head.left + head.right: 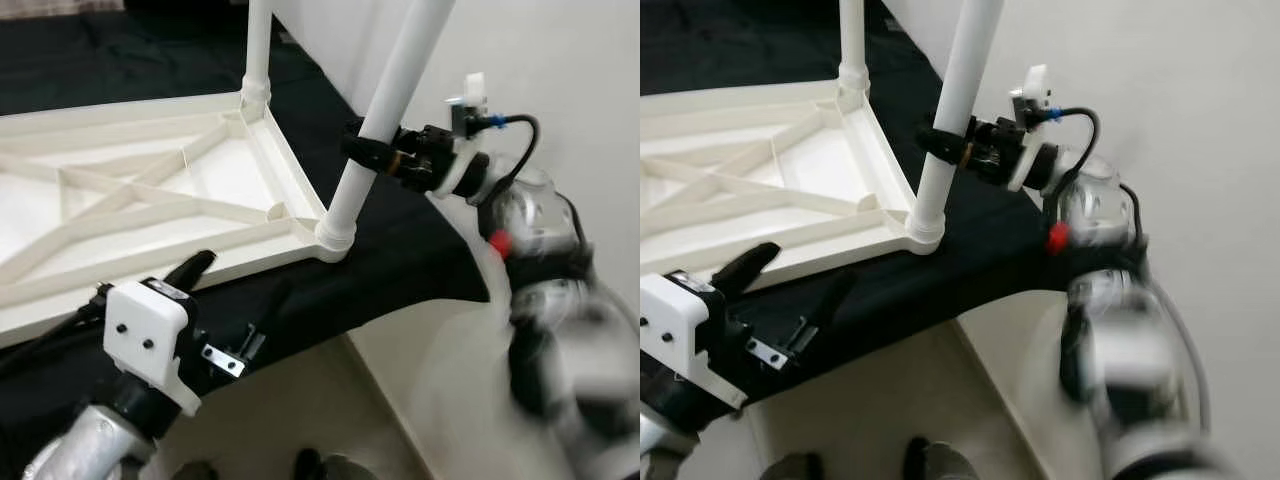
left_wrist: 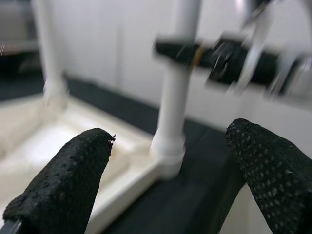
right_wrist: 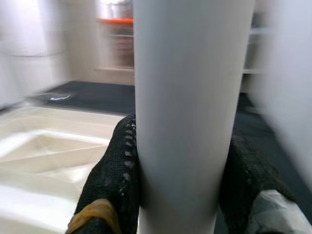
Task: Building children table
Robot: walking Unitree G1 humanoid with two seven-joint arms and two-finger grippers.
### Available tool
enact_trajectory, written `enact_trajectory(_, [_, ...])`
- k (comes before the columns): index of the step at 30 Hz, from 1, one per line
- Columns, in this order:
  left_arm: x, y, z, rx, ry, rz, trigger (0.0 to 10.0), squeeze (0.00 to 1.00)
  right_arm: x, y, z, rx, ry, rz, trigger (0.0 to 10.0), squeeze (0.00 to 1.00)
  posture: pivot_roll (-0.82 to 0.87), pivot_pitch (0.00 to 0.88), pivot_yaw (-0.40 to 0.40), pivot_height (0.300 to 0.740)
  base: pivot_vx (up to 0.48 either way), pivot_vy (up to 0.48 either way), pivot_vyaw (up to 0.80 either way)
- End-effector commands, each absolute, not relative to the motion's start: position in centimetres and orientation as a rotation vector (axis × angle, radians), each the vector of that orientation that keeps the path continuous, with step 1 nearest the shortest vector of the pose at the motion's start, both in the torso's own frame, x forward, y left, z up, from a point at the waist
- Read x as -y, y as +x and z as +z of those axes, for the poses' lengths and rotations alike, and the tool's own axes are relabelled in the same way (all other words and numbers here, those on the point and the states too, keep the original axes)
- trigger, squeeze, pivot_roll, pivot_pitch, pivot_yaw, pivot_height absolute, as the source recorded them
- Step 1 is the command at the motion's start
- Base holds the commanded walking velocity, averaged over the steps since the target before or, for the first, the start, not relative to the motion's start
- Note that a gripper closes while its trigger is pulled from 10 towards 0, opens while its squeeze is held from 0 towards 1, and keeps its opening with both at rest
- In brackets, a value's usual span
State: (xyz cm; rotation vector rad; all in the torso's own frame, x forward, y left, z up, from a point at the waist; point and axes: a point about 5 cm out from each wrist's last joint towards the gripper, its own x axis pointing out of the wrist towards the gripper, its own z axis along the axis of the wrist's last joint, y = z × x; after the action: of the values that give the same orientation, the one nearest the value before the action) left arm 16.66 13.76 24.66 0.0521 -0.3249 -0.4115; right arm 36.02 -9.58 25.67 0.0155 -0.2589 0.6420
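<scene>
An upturned white tabletop (image 1: pixel 150 190) lies on my black-covered desk (image 1: pixel 400 270). My right claw (image 1: pixel 372 152) is clamped around the near corner's tilted white leg (image 1: pixel 385 110). A second leg (image 1: pixel 257 50) stands behind. My left claw (image 2: pixel 165 185) hovers agape nearby, arm low.

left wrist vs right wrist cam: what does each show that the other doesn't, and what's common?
Left wrist: the left gripper, open and holding nothing, looks at the near table leg seated in its corner socket; the right gripper is clamped across that leg higher up, and a second leg stands behind.

Right wrist: a close-up of the grasp, with black fingers pressed to both sides of the leg, and blurred shelving beyond.

Both: the white leg, the upturned white tabletop and the black surface under it.
</scene>
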Motion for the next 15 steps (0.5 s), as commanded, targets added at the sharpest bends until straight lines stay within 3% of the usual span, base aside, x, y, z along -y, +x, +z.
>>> enact_trajectory(1, [-13.8,16.3,24.3,0.292,0.049,-0.423,10.0,0.0,10.7,36.7,19.8,-0.067,-0.089,0.448,0.0,0.0,0.14,0.206,-0.163,0.74,0.0,0.0,0.0])
enact_trajectory(8, [-13.7,16.2,24.2,0.293,0.036,-0.421,10.0,0.0,10.5,38.9,24.0,0.054,-0.094,0.465,0.0,0.0,0.12,0.211,-0.156,0.74,0.0,0.0,0.0])
enact_trajectory(9, [-13.7,16.2,24.2,0.291,0.035,-0.422,10.0,0.0,10.5,39.0,24.6,0.073,-0.102,0.469,6.0,0.0,0.12,0.214,-0.156,0.74,0.0,0.0,0.0])
enact_trajectory(10, [-13.7,16.2,24.2,0.29,0.033,-0.422,10.0,0.0,10.4,39.2,25.3,0.089,-0.107,0.474,10.0,0.0,0.12,0.214,-0.156,0.74,0.0,0.0,0.0])
enact_trajectory(15, [-13.6,16.1,24.1,0.289,0.03,-0.424,10.0,0.0,10.3,39.1,26.7,0.126,-0.077,0.513,10.0,0.0,0.12,0.222,-0.161,0.74,0.0,0.0,0.0])
